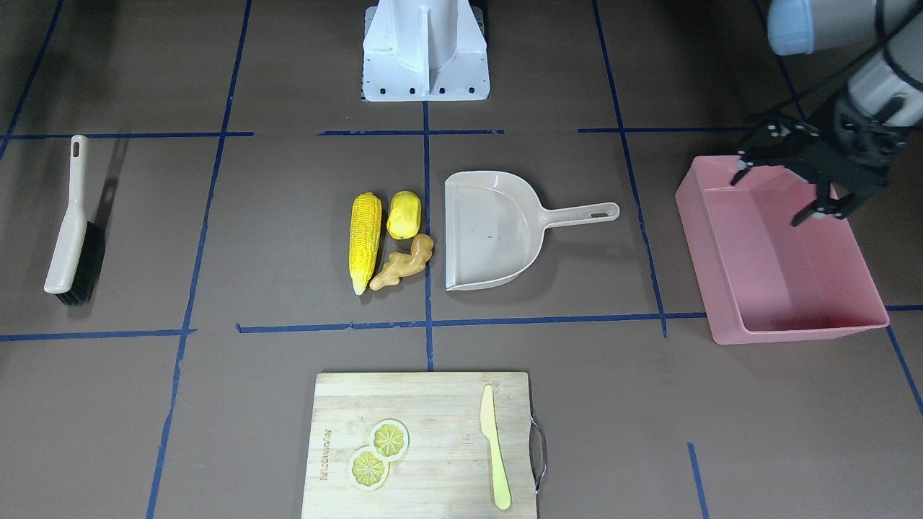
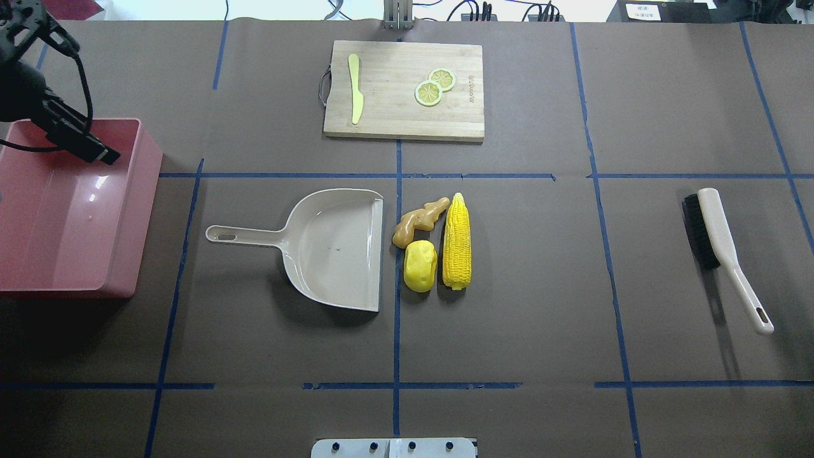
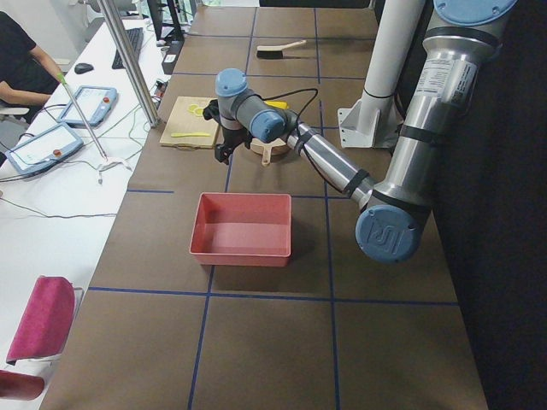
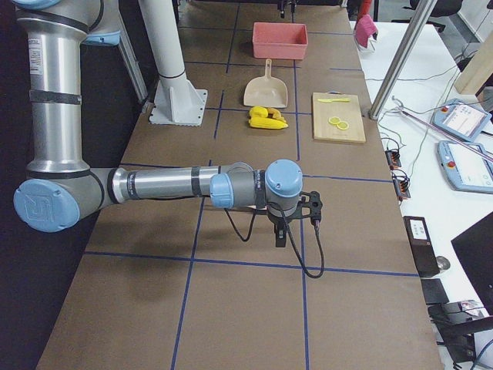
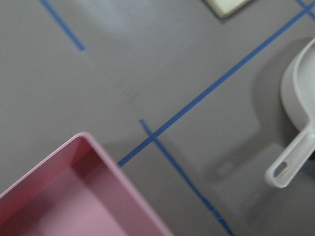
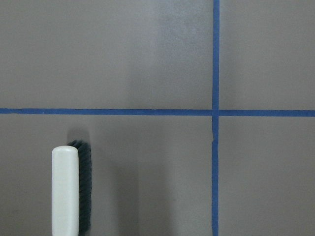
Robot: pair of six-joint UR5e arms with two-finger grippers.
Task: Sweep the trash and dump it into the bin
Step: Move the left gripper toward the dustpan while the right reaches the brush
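Observation:
The trash lies in a cluster mid-table: a long yellow corn cob, a short yellow oval lump and a tan ginger root. They lie just beside the mouth of the beige dustpan. The pink bin stands at the table's left end and holds nothing. My left gripper hovers open and empty over the bin. My right gripper shows only in the exterior right view, low over the table, and I cannot tell its state. The right wrist view shows the brush below it.
The brush lies alone at the table's right end. A wooden cutting board at the far edge carries two lemon slices and a yellow-green knife. The robot base stands at the near edge.

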